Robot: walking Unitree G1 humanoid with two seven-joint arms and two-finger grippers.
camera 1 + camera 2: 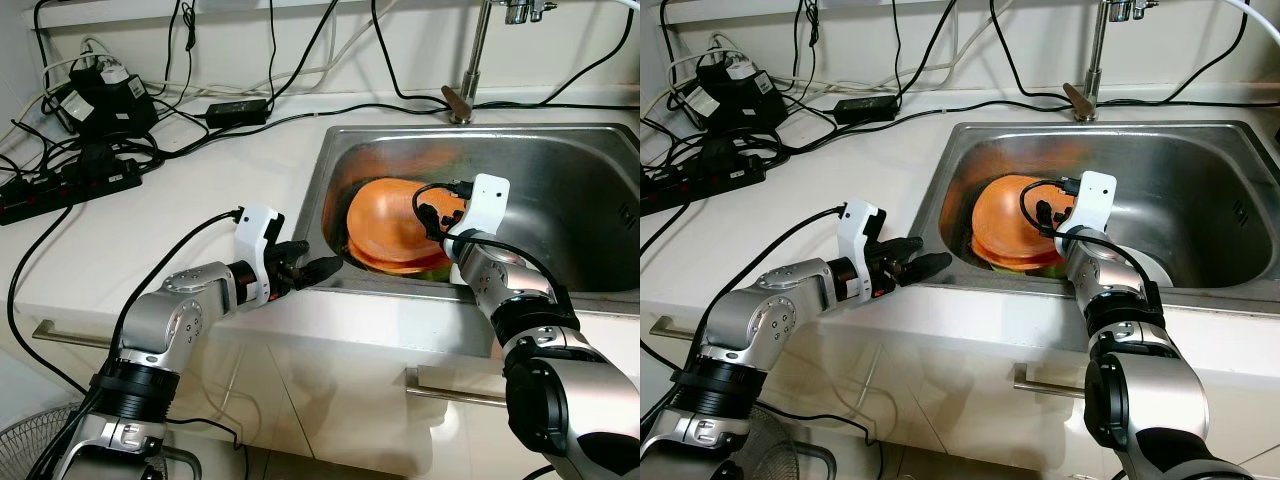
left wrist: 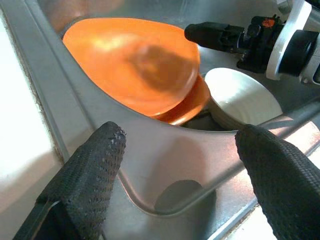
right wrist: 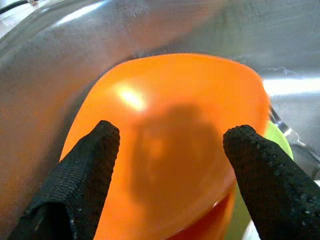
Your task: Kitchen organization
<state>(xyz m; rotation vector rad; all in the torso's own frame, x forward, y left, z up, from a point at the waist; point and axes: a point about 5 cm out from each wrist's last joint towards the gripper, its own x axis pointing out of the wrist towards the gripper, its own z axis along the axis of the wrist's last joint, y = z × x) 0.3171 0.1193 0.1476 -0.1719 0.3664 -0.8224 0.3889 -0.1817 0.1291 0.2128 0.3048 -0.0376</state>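
Reaching arms: both silver arms stretched forward from the cabinet front toward the steel sink (image 1: 560,160)
Left gripper (image 1: 310,268): hovered at the sink's near-left corner rim, its fingers (image 2: 90,175) spread apart and holding nothing, aimed at the plates
Right gripper (image 3: 167,150): sat inside the basin just above the top plate, its fingertips (image 3: 90,165) parted wide to either side of the plate's face, grasping nothing
Orange plate (image 1: 390,225): lay tilted in the left half of the basin, stacked on a second orange plate (image 2: 192,102) whose rim showed beneath it
Green rim (image 3: 277,145): peeked out under the orange stack, next to what looked like a fork, too blurred to be sure
White bowl (image 2: 245,97): rested in the basin just beside the orange stack
Faucet (image 1: 470,60): rose from the counter behind the sink
Countertop (image 1: 150,230): white, left of the sink
Power strip (image 1: 70,185): lay at the far left of the counter among tangled black cables and adapters
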